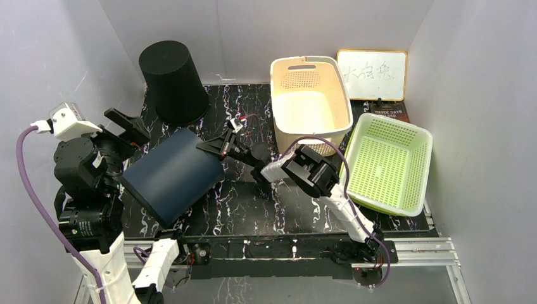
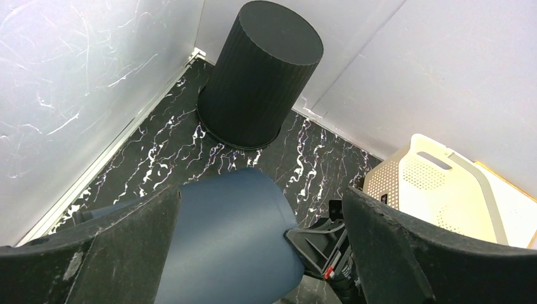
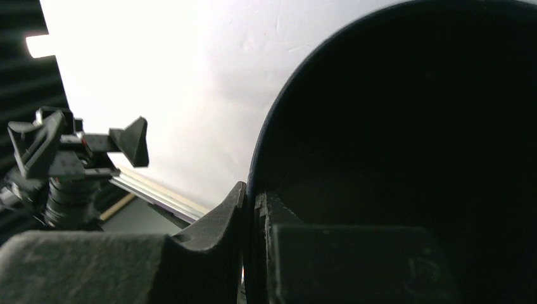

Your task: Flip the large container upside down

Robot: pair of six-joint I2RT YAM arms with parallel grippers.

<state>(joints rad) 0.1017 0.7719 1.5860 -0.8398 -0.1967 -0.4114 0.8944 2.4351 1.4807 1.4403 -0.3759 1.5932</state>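
Note:
The dark blue container [image 1: 171, 174] lies tilted on its side at the left of the black marbled table [image 1: 253, 209], its mouth toward the right. My right gripper [image 1: 218, 147] is shut on its rim, one finger inside and one outside; the right wrist view shows this pinch [image 3: 252, 215] and the container's dark inside [image 3: 405, 139]. My left gripper [image 1: 134, 134] is open at the closed end. In the left wrist view [image 2: 253, 253] the container [image 2: 234, 234] lies between the wide fingers, nearer the left finger [image 2: 95, 253].
A black ribbed bin [image 1: 172, 82] stands upside down at the back left. A cream basket [image 1: 310, 101] and a green basket [image 1: 389, 161] stand at the right, with a whiteboard [image 1: 372, 75] behind. White walls close in at both sides.

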